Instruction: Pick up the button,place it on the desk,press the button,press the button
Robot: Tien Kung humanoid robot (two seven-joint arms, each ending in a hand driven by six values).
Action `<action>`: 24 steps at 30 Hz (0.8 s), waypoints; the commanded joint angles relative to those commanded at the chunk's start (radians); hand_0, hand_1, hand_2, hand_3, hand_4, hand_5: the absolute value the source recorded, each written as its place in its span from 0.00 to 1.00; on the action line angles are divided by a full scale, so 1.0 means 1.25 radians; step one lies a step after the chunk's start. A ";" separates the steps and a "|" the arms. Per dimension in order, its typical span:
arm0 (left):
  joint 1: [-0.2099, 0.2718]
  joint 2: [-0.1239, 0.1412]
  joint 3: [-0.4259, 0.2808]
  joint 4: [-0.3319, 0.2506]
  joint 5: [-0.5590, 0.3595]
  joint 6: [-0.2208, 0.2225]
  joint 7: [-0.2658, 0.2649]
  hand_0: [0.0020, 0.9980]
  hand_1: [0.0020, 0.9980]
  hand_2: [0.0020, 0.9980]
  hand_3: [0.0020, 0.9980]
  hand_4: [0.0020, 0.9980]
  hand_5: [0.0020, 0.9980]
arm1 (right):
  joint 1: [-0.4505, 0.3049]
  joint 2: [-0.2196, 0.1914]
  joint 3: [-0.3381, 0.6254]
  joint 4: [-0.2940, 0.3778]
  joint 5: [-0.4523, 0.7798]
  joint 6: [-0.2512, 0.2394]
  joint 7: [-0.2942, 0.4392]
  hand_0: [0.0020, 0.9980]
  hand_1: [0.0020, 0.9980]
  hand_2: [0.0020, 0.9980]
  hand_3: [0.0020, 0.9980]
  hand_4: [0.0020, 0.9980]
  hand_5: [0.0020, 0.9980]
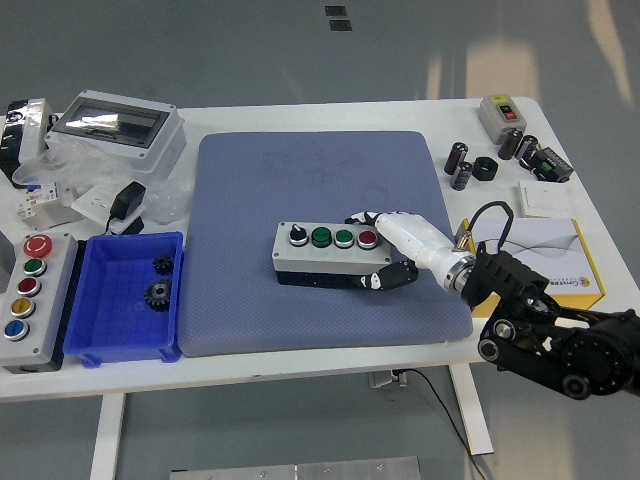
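Observation:
A grey button box (328, 252) with a black knob, two green buttons and a red button lies on the blue-grey mat (320, 190), right of its middle. My right hand (385, 250) is white with black fingertips. It clasps the box's right end, fingers over the top edge by the red button and thumb against the front side. The black right arm (545, 330) enters from the lower right. No left arm shows.
A blue bin (125, 297) with two gears sits at the left, beside a grey box of coloured buttons (25, 298). A clear-lidded enclosure (115, 128) and small parts lie at back left. Black cylinders (462, 165), a switch box (500, 113) and a yellow-edged box (545, 255) are at right.

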 joint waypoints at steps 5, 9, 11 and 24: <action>0.005 -0.005 -0.014 0.000 0.018 0.002 0.002 0.62 0.57 0.53 0.59 0.62 0.21 | -0.004 0.002 0.007 0.004 0.010 0.001 0.002 0.92 0.87 0.88 0.90 0.50 0.05; 0.004 -0.006 -0.015 0.000 0.020 0.002 0.002 0.62 0.57 0.53 0.59 0.62 0.21 | -0.007 0.003 0.011 0.004 0.018 0.001 0.003 0.92 0.87 0.88 0.90 0.50 0.05; 0.003 -0.006 -0.016 0.000 0.020 0.002 0.002 0.62 0.57 0.53 0.59 0.62 0.20 | -0.008 0.003 0.012 0.005 0.020 0.002 0.002 0.93 0.88 0.89 0.92 0.53 0.06; 0.002 -0.005 -0.014 0.000 0.019 0.000 0.001 0.63 0.57 0.53 0.60 0.63 0.18 | -0.011 -0.002 0.032 0.012 0.068 0.040 -0.001 0.96 0.90 0.90 0.94 0.57 0.05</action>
